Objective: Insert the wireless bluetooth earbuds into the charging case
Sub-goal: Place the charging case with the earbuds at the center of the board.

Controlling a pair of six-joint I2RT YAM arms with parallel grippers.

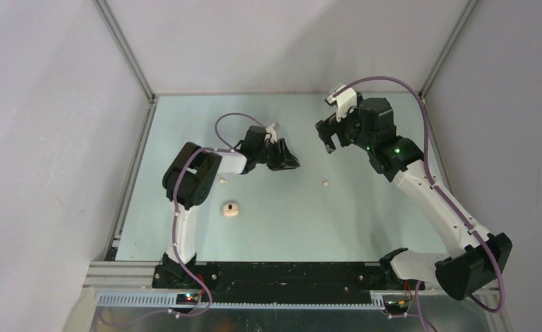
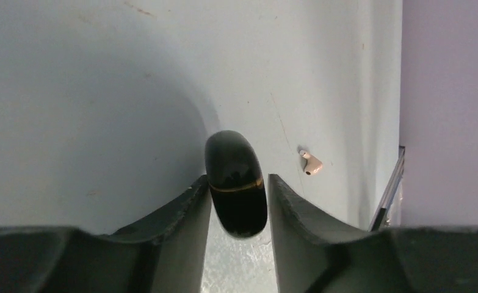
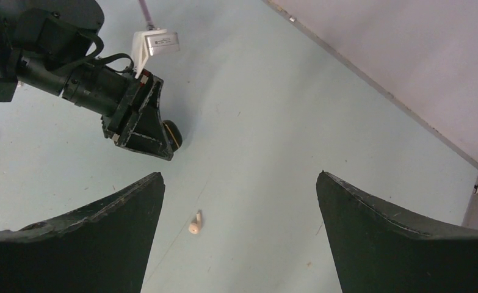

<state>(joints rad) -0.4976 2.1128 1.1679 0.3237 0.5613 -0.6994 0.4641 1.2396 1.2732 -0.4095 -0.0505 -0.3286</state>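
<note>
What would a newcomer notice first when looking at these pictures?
A glossy black oval piece sits between the fingers of the left hand. The right hand, wide open, points toward a tiny cream plastic earbud; a rounded beige plastic case lies near the left arm.

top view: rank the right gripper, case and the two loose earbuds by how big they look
1. right gripper
2. case
3. left earbud and right earbud: both tiny, look alike, not ranked apart
</note>
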